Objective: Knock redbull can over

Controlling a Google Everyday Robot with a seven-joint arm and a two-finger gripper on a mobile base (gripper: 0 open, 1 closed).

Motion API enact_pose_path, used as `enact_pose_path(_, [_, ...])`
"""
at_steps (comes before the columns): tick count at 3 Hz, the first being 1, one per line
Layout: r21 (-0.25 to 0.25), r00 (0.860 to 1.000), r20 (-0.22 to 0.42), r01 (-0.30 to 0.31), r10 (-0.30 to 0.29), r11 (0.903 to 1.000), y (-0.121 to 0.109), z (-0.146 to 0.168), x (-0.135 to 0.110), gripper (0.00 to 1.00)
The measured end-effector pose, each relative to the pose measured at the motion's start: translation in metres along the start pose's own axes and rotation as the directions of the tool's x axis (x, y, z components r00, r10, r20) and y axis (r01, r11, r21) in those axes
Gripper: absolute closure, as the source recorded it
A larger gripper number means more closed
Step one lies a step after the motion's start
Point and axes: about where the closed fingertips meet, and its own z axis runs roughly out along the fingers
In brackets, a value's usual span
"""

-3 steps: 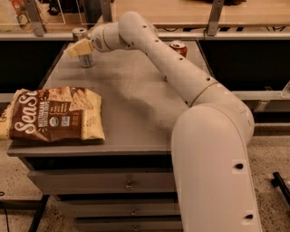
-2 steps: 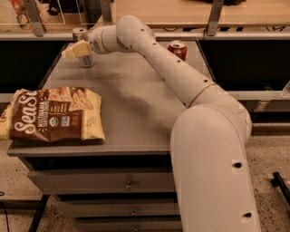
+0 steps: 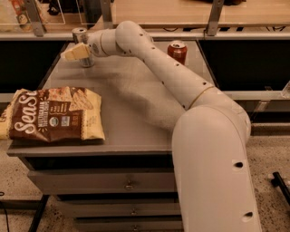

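From the one camera view, my arm (image 3: 181,86) reaches from the lower right across the table to its far left corner. My pincer (image 3: 72,52) sits there with its pale tip pointing left, low over the tabletop. It is right up against the redbull can (image 3: 80,35), overlapping the can's middle from the camera's side. I cannot tell whether the pincer is open or closed, but it grips nothing.

The redbull can stands upright near the back left corner, its silver top showing above my wrist. An orange-red soda can (image 3: 177,51) stands upright near the back edge, on the other side of my arm and well apart from the slim can.

The grey tabletop (image 3: 118,93) is flat and matte. A brown and cream chip bag (image 3: 54,114) lies flat at its front left, with one end hanging past the left edge. Under the top, grey drawers (image 3: 129,183) with small pulls are stacked.

Behind the table runs a wooden counter (image 3: 181,11) with metal posts (image 3: 213,18), and dark openings lie below it on both sides. The floor (image 3: 13,181) is speckled.
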Motion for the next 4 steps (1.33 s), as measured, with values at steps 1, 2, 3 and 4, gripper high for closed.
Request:
enact_pose_path(1, [0.003,1.0,0.013,-0.005,0.005,1.0,0.0006,0.0012,0.0021,0.0])
enact_pose_path(2, [0.002,1.0,0.022,-0.01,0.01,0.9999,0.0015,0.0024,0.0043,0.0])
enact_pose_path(3, [0.004,0.999,0.041,-0.008,0.008,1.0,0.0037,0.0013,0.0013,0.0])
enact_pose_path(4, [0.007,0.998,0.062,-0.009,0.009,0.9999,0.0047,0.0022,-0.0032,0.0])
